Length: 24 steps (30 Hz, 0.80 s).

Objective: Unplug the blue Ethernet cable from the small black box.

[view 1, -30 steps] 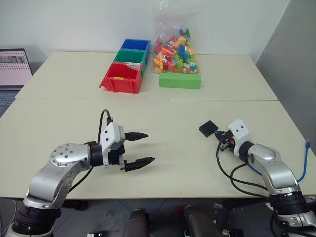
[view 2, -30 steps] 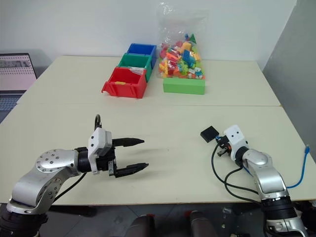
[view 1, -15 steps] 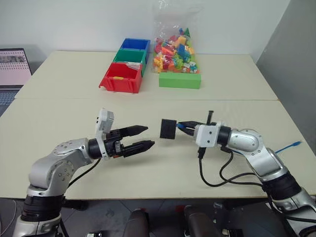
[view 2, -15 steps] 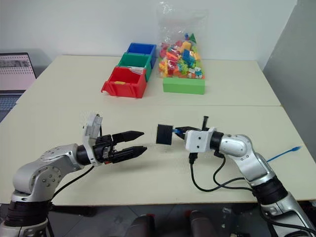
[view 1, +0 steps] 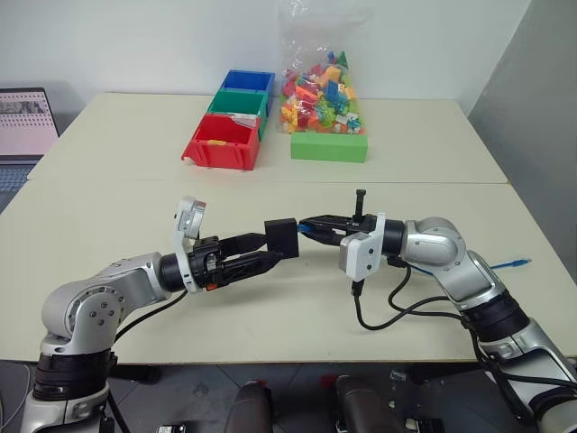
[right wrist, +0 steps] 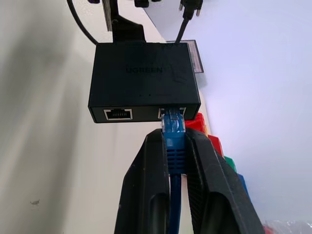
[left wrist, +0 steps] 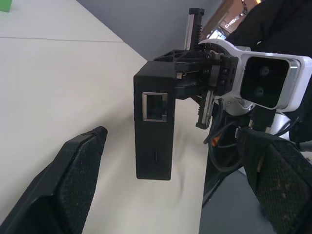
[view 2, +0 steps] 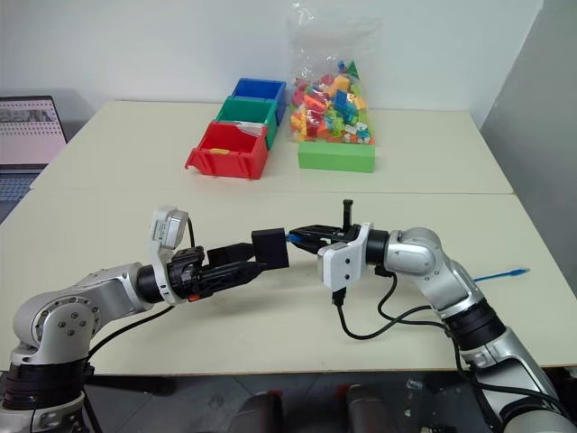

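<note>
Cream surface (view 1: 379,298) under it all | small black box (view 1: 281,238) hangs midair above it, carried only by blue Ethernet cable (right wrist: 173,127) plug | right gripper (right wrist: 174,146) jaws clamped on that plug | left gripper (left wrist: 170,185) jaws wide apart flanking box, probably to brace it for the pull

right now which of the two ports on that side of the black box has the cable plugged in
In the right wrist view, the port nearer the coloured bins holds the blue Ethernet cable; its neighbour in the small black box is empty. The right end effector pinches the plug.
</note>
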Each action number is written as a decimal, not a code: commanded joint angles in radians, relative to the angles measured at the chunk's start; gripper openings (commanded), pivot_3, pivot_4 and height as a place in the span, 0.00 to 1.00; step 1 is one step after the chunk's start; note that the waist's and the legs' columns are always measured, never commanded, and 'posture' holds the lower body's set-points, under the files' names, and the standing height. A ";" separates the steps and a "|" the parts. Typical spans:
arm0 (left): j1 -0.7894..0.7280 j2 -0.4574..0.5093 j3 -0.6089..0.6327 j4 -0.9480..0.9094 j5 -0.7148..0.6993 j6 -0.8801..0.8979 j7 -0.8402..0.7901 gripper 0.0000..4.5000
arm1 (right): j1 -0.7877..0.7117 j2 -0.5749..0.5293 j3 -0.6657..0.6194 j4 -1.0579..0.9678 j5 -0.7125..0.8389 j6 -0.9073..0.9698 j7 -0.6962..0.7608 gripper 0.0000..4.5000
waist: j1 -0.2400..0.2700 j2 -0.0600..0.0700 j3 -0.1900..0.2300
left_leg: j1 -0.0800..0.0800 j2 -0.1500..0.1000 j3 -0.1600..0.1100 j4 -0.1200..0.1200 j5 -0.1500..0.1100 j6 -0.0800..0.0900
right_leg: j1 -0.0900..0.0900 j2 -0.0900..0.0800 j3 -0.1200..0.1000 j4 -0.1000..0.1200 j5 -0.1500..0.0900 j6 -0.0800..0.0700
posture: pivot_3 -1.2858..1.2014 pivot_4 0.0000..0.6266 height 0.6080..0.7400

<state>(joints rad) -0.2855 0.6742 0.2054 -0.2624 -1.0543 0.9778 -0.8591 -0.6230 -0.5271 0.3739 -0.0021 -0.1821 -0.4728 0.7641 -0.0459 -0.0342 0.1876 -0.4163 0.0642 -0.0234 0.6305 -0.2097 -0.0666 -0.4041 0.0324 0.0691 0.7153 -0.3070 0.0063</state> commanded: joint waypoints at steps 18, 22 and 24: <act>-0.044 -0.007 0.001 -0.011 -0.025 0.020 -0.004 0.28 | -0.016 0.032 -0.019 -0.051 0.001 -0.020 -0.012 0.03 | 0.000 0.000 0.000 | 0.000 0.000 0.000 0.000 0.000 0.000 | 0.000 0.000 0.000 0.000 0.000 0.000 | 0.52 0.24 1.00; -0.038 -0.008 -0.003 -0.015 -0.018 0.016 -0.007 0.17 | -0.005 0.033 -0.010 -0.061 0.001 -0.022 -0.007 0.03 | 0.000 0.000 0.000 | 0.000 0.000 0.000 0.000 0.000 0.000 | 0.000 0.000 0.000 0.000 0.000 0.000 | 0.52 0.24 1.00; -0.034 -0.007 -0.007 -0.016 -0.006 0.010 -0.011 0.17 | 0.001 0.027 -0.002 -0.067 0.007 -0.023 0.009 0.03 | 0.000 0.000 0.000 | 0.000 0.000 0.000 0.000 0.000 -0.001 | 0.000 0.000 0.000 0.000 0.000 0.000 | 0.52 0.24 1.00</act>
<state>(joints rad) -0.3113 0.6630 0.2011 -0.2606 -1.0579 0.9992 -0.8572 -0.6251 -0.5004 0.3733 -0.0150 -0.1832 -0.4751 0.7612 -0.0455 -0.0342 0.1876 -0.4163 0.0641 -0.0234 0.6305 -0.2095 -0.0671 -0.4041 0.0323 0.0694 0.7154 -0.3070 0.0062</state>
